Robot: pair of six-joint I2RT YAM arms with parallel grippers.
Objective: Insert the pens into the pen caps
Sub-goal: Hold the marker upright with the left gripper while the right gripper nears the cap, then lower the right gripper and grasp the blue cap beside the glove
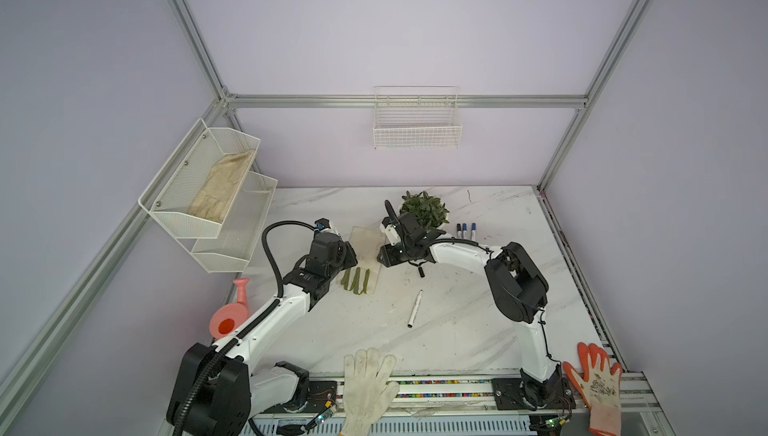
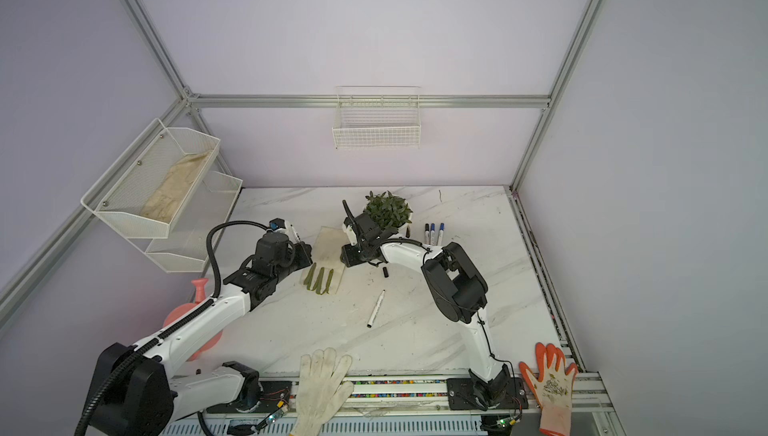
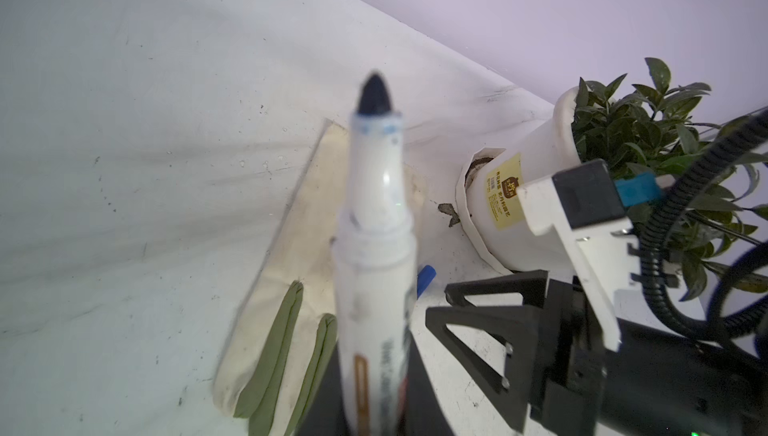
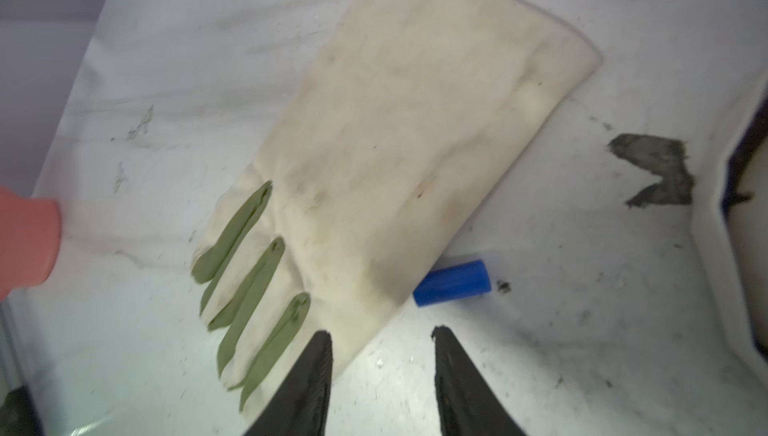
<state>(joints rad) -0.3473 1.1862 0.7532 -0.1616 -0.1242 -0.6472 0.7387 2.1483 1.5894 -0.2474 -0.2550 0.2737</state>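
Observation:
My left gripper (image 3: 374,409) is shut on a white-barrelled pen (image 3: 374,247); its bare dark tip points away from the jaws. In both top views this gripper (image 1: 352,256) is at the left edge of a cream glove (image 1: 365,247). My right gripper (image 4: 382,336) hangs open and empty just above the table, a short way from a blue pen cap (image 4: 453,283) lying against the glove's edge. In a top view, a second uncapped pen (image 1: 415,308) lies mid-table with a black cap (image 1: 421,272) beyond it. Three capped pens (image 1: 465,231) lie side by side beside the plant.
The cream glove (image 4: 415,122) has olive-green strips (image 4: 249,288). A potted plant (image 1: 424,207) stands behind the right gripper (image 1: 384,256). A pink watering can (image 1: 230,317) is at the left. A white glove (image 1: 368,388) and an orange glove (image 1: 598,384) lie at the front edge.

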